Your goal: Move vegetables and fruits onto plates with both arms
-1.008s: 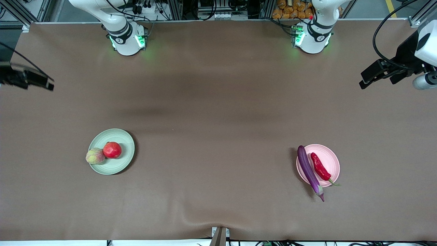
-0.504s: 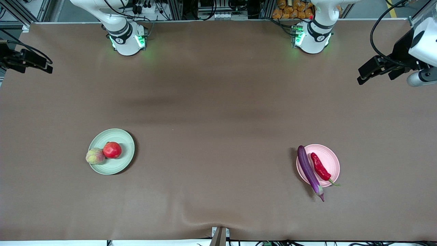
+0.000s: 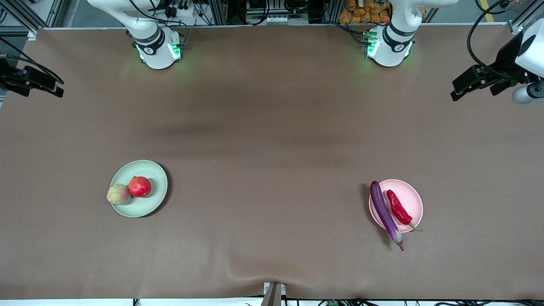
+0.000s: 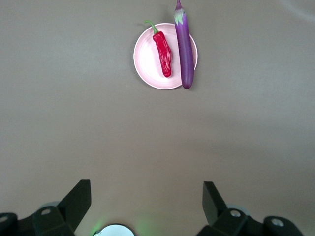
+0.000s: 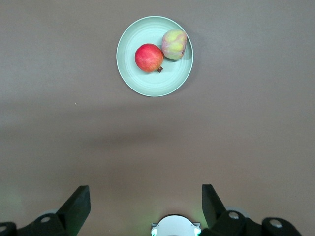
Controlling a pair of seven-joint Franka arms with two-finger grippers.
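Observation:
The pale green plate (image 3: 148, 204) holds the red pomegranate (image 3: 139, 186) and the yellowish-pink peach-like fruit (image 3: 118, 194), which sits on the plate's rim. They show in the right wrist view: plate (image 5: 147, 83), pomegranate (image 5: 148, 57), fruit (image 5: 174, 44). The pale pink plate (image 3: 413, 199) holds the red chili (image 3: 398, 208); the purple eggplant (image 3: 383, 212) lies across its rim. The left wrist view shows plate (image 4: 146, 59), chili (image 4: 163, 47), eggplant (image 4: 184, 44). My left gripper (image 4: 146, 201) and right gripper (image 5: 146, 201) are open and empty, high over the table's ends.
The brown table cover (image 3: 272, 140) has a small fold at its near edge. The arm bases (image 3: 158, 46) (image 3: 387, 44) glow green along the table's edge farthest from the front camera. The right gripper (image 3: 40, 85) and left gripper (image 3: 471, 83) sit at the front view's sides.
Both grippers have barely moved. The fruits and vegetables have not moved.

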